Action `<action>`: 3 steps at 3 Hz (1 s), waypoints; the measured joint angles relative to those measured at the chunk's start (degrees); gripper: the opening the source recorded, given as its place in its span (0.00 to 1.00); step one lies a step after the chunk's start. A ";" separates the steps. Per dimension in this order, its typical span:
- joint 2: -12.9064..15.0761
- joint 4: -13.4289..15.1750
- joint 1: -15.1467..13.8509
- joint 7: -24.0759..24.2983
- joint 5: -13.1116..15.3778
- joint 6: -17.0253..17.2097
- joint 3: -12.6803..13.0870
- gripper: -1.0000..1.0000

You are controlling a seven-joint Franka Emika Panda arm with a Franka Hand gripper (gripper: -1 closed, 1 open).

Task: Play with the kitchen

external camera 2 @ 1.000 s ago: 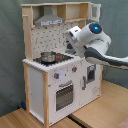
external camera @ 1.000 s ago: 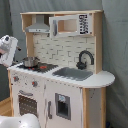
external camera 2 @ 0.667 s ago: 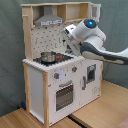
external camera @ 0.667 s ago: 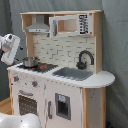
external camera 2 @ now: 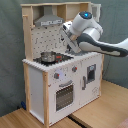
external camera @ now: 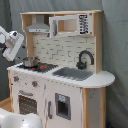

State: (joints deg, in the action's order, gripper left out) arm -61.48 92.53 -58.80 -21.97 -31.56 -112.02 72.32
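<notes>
At the first exterior view's left edge we find the arm's white wrist (external camera: pixel 12 44), raised above and just outside the hob end of the kitchen (external camera: pixel 60 75). We judge this as a standoff posture: held high, clear of the worktop, so it can descend onto the hob without striking the side panel. The gripper is released.

Next rightward, a small metal pot (external camera: pixel 30 62) stands on the black hob (external camera: pixel 41 66). We take this to be the nearest reachable plaything.

Below the hob sit the red-centred knobs (external camera: pixel 34 83) and the oven door (external camera: pixel 27 104), facing outward for frontal access.

Further right, the grey sink (external camera: pixel 74 73) is recessed in the counter, with the black faucet (external camera: pixel 85 57) arching over it.

In the second exterior view the arm (external camera 2: pixel 85 32) crosses in front of the upper shelf, to the right of the pot (external camera 2: pixel 48 56), well apart from it.
</notes>
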 joint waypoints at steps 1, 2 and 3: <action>2.59 -2.35 -1.37 0.00 -1.10 4.78 0.72 1.00; 6.34 -4.20 -3.63 -0.08 -1.52 8.21 3.45 1.00; 9.73 -6.25 -7.26 -1.17 -1.52 9.38 6.82 1.00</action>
State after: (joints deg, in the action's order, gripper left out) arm -51.75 86.28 -66.06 -23.15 -33.09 -102.64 79.14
